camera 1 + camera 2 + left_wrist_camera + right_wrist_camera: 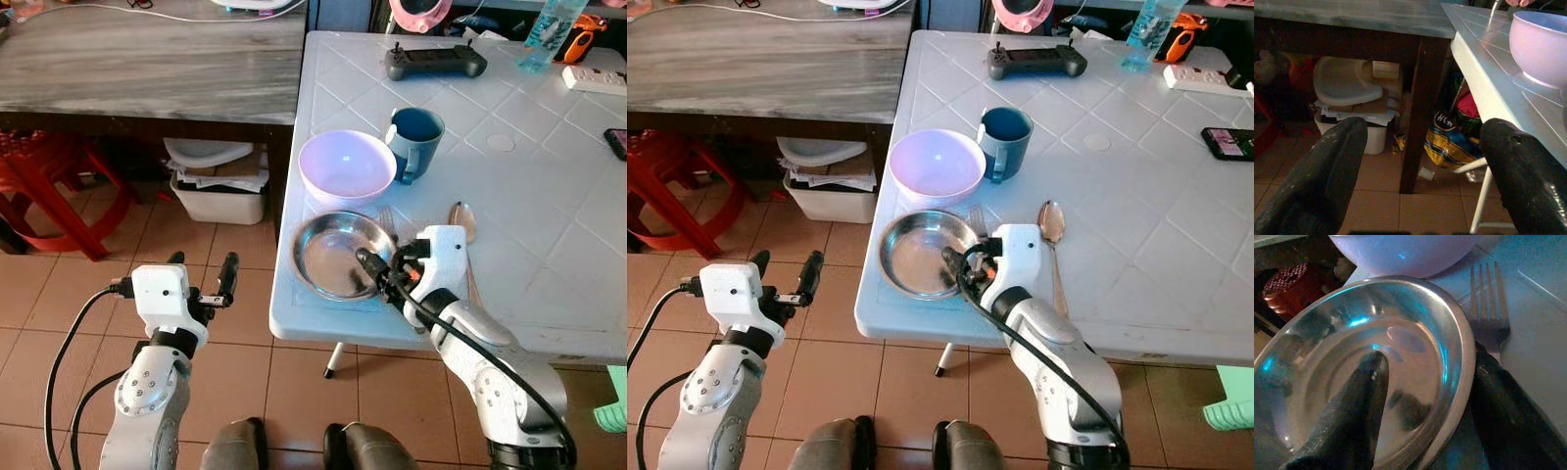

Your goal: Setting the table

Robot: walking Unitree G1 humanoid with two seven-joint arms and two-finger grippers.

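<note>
**A:** In the left eye view, how far along are we?

**B:** We see a place partly laid on the white table (549, 206). A steel plate (338, 257) sits at centre, near the table's edge. A lilac bowl (347, 166) is just above it and a blue mug (416, 142) just right of the bowl. A spoon (463, 223) lies right of centre. Our right gripper (377, 275) straddles the plate's right rim. We judge the plate not yet settled.

**A:** And our left gripper?

**B:** The left gripper (203, 279) hangs at lower left over the floor, fingers spread and empty.

**A:** The right eye view?

**B:** The same scene. A fork (978, 217) peeks out beside the plate's upper right.

**A:** The left wrist view?

**B:** Two parted fingers frame the lower corners. A bag under the table, at lower centre, bears a round logo too blurred to read.

**A:** The right wrist view?

**B:** One finger lies inside the plate, the other outside its rim, at lower right. We judge them not pinching it. No writing is legible.
</note>
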